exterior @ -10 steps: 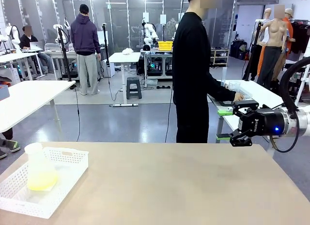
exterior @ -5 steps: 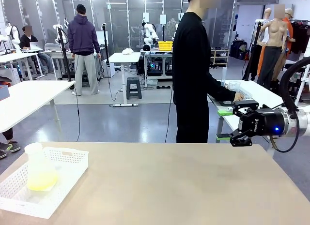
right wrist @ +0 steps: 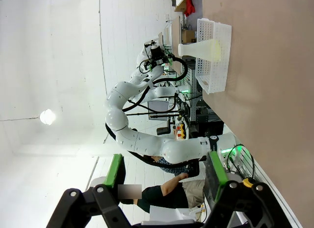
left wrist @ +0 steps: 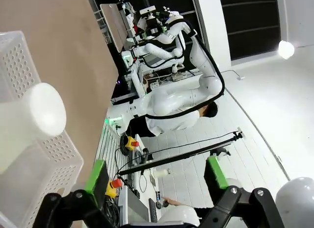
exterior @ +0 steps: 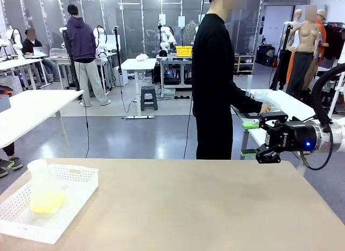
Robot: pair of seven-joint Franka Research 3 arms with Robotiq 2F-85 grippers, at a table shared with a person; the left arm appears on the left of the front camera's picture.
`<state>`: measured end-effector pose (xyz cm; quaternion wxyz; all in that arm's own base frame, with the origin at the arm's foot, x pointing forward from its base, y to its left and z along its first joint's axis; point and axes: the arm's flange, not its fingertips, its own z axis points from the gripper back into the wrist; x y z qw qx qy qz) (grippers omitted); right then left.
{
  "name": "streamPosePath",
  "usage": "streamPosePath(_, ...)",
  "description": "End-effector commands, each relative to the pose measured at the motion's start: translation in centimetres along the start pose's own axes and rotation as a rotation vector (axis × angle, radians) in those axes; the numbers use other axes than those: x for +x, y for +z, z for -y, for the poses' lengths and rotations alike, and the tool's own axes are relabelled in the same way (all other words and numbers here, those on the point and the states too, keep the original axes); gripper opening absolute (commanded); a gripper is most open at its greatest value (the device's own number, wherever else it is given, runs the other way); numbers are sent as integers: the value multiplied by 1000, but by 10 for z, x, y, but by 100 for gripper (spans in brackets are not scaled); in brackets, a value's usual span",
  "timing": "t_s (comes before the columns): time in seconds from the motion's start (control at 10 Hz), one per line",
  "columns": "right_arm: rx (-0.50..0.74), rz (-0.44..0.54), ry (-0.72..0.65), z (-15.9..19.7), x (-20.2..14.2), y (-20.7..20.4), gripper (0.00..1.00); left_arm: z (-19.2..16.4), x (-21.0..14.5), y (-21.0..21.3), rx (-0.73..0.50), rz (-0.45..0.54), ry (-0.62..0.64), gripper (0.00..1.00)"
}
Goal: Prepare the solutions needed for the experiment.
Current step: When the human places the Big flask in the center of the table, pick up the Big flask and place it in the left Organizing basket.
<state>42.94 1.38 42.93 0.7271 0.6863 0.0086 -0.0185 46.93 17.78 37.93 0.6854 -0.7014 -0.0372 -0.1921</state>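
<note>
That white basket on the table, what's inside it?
The white basket holds a translucent conical flask with a shallow layer of yellow-green liquid. The basket floor under the flask is covered.

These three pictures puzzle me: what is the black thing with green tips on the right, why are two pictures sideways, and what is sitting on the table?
The black thing is the right gripper, the hand of a white robot arm; its jaws stand open, holding nothing. The big picture looks across the table at a person who is turned to another table. The sideways pictures come from cameras on the two wrists, which roll with the arms. One looks past the left gripper, also open and empty. On the table lies a white basket holding a flask with a little yellow liquid.
</note>
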Motion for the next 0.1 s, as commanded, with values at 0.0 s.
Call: streamPosePath(0.0,1,-2,2,0,-1,0,83,1,-1,1,-3,1,-21,100)
